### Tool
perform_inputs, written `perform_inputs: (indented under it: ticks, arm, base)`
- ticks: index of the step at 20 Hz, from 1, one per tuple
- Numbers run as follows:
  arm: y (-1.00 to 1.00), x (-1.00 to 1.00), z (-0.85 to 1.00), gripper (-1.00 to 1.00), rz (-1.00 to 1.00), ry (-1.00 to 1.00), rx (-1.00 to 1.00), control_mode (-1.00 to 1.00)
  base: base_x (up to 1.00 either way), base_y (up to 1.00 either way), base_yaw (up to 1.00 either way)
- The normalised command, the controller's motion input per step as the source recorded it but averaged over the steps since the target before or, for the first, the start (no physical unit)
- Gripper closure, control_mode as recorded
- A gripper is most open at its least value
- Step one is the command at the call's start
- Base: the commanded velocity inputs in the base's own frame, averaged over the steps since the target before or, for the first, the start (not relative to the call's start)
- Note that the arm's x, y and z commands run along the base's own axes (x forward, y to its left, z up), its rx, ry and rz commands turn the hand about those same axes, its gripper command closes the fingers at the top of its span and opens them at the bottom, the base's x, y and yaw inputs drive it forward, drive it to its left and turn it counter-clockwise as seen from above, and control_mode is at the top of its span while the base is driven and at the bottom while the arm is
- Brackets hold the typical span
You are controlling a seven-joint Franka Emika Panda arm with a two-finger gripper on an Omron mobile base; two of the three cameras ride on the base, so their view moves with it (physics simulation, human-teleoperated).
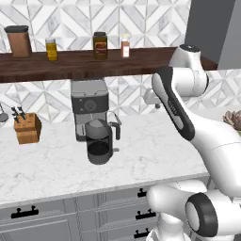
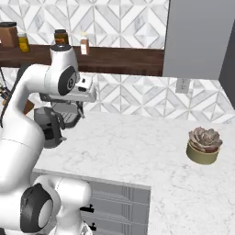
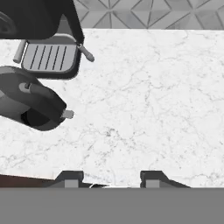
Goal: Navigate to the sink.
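the white marble bench [image 1: 52, 164] carries a grey coffee machine [image 1: 89, 106] with a dark glass pot [image 1: 100, 141] standing upright just in front of it, and a wooden knife block [image 1: 27, 128] to the left. above, a dark wood shelf [image 1: 70, 63] holds jars. a potted succulent [image 2: 204, 144] stands on the bench far to the right. the hand [image 3: 111, 178] hangs released over bare marble right of the pot, its fingertips [image 3: 70, 178] apart with nothing between. no sink can be made out here.
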Motion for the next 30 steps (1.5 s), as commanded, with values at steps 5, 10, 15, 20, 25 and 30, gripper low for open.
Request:
perform_inputs:
  ticks: [5,10,15,20,25,30]
  arm:
    - [0.03,-0.35,0.00,-1.00,0.00,0.00,0.00,-1.00]
    - [0.06,-0.10,0.00,-1.00,0.02,0.00,0.00,1.00]
    - [0.00,0.00,0.00,-1.00,0.00,0.00,0.00,1.00]
    - [0.00,0.00,0.00,-1.00,0.00,0.00,0.00,1.00]
    - [0.00,0.00,0.00,-1.00,0.00,0.00,0.00,1.00]
    - [0.00,0.00,0.00,-1.00,0.00,0.00,0.00,1.00]
  base:
    - [0.00,0.00,0.00]
    - [-0.22,0.68,0.14]
    - [0.00,1.00,0.27]
    - [0.00,1.00,0.26]
    - [-0.11,1.00,0.31]
    - [-0.38,1.00,0.56]
